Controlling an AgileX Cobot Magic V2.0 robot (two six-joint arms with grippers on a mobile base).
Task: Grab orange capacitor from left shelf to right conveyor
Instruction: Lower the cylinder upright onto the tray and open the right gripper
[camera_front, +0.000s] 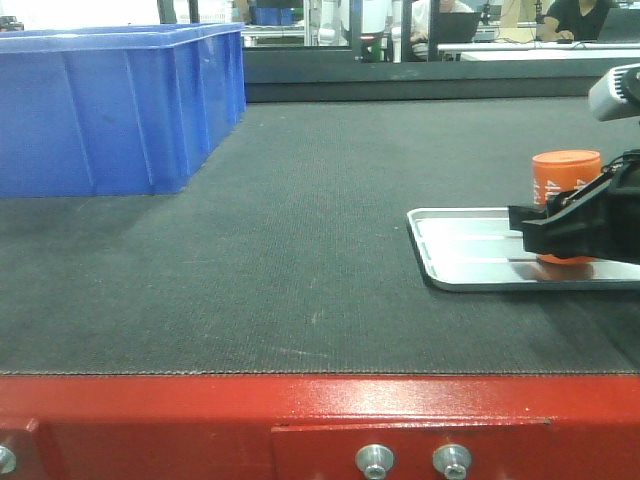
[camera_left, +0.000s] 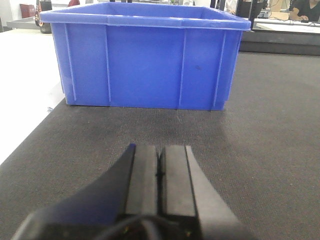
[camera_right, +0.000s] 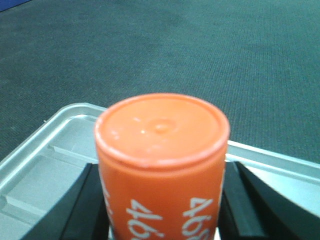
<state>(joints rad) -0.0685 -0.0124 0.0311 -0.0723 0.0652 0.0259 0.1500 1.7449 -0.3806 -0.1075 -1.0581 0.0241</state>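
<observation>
The right jaws (camera_front: 570, 225) are set wide enough to take the capacitor (camera_right: 161, 165), one black finger (camera_right: 85, 210) on each flank, seemingly touching. The capacitor stands upright between them over the silver tray (camera_front: 470, 250), which lies on the belt (camera_front: 300, 230). The left jaws (camera_left: 159, 172) are pressed together, empty, with a blue bin (camera_left: 145, 55) ahead of them.

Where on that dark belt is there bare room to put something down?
The belt is bare between the blue bin and the silver tray, down to the red edge. The tray is crowded: the right gripper holds the orange capacitor there.
</observation>
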